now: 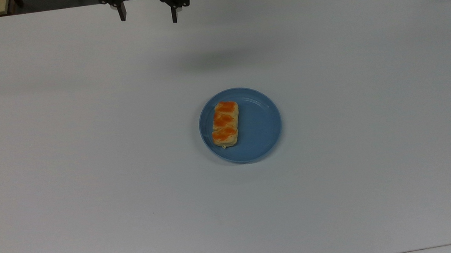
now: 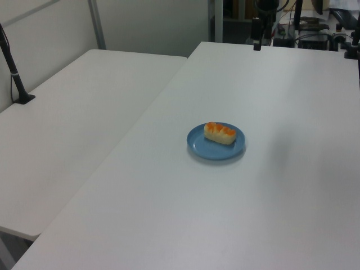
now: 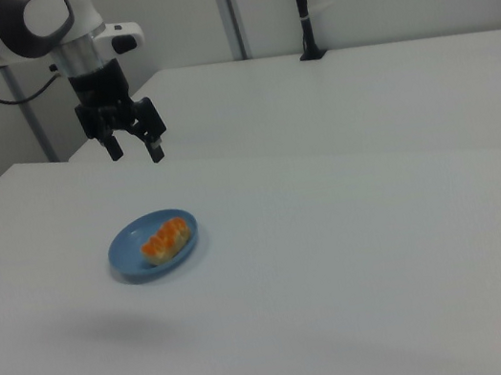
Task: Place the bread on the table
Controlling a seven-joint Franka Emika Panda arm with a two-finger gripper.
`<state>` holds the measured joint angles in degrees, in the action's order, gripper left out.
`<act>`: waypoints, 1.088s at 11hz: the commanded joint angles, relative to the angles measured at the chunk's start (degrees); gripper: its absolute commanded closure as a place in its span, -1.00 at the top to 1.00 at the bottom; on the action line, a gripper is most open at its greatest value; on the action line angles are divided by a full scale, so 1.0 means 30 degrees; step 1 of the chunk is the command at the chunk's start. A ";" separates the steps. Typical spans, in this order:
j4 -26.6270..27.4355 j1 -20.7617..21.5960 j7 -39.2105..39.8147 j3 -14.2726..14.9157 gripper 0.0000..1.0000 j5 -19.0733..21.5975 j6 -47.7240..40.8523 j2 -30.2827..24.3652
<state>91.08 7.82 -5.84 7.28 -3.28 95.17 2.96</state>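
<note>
Tabletop point(image 1: 88, 178): white, plain, broad. Blue plate point(image 1: 258, 123): round, near the tabletop's middle. Bread point(image 1: 225, 124): pale yellow, three orange-glazed bumps, lying flat on the plate, toward the top view's left side of the dish. Hand point(image 3: 134, 150): black, two fingers spread apart, grasping nothing, raised in the air well beyond the plate. Second white tabletop point(image 3: 360, 90): behind, in the right view.

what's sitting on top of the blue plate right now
The bread lies on the blue plate, toward the top view's left side; the rest is bare. The plate surface under the bread is covered. The open gripper hangs far off.
</note>
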 commanded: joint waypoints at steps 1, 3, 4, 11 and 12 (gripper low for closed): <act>0.0082 0.0146 0.0103 0.0004 1.00 0.0502 0.0120 0.0270; 0.0080 0.0146 0.0247 0.0004 1.00 0.0506 0.0121 0.0274; 0.0080 0.0146 0.0277 0.0004 1.00 0.0506 0.0121 0.0274; 0.0080 0.0641 -0.1239 0.0004 1.00 0.0915 0.1697 0.1207; 0.0138 0.0818 -0.2319 0.0033 1.00 0.1032 0.2660 0.1734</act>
<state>91.08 8.31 -6.95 7.13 -1.55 97.93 5.29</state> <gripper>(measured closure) 0.000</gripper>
